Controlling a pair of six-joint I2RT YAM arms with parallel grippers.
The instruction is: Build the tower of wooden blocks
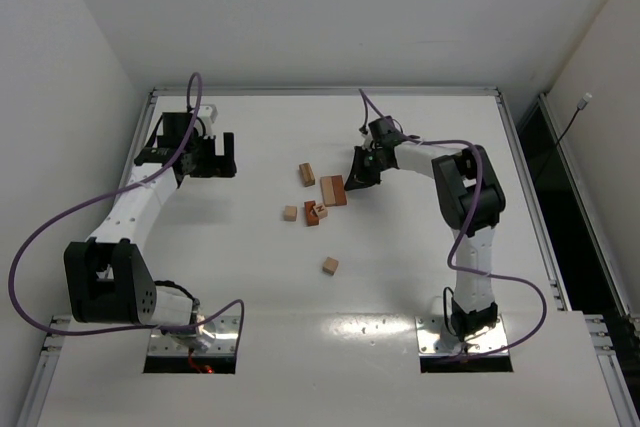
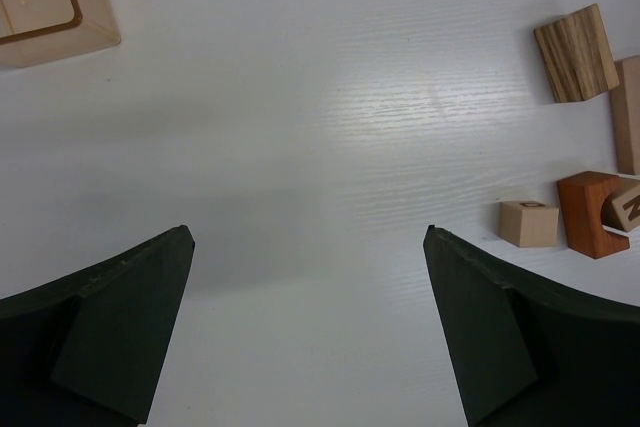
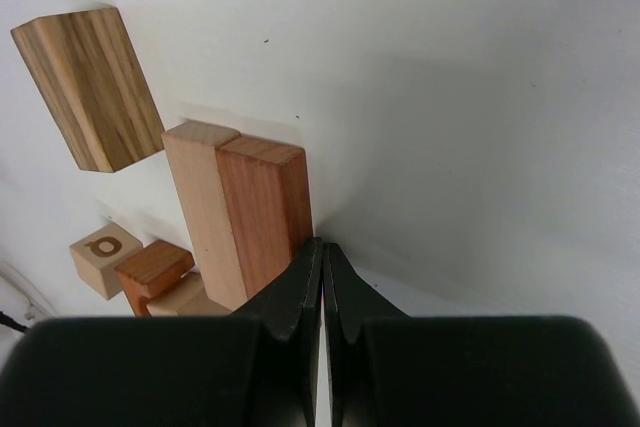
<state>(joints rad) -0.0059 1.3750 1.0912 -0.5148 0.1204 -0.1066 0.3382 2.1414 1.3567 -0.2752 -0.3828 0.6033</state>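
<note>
Several wood blocks lie loose on the white table; no tower stands yet. A striped tan bar lies apart. A tan bar and a reddish bar lie side by side. Beside them are a tan cube, a reddish block and a lettered cube. One cube sits alone nearer the arms. My right gripper is shut on nothing, its tips against the reddish bar's long side. My left gripper is open over bare table, left of the blocks.
A flat pale wooden tray shows at the top left corner of the left wrist view. White walls and a metal rail bound the table at the back and sides. Purple cables trail from both arms.
</note>
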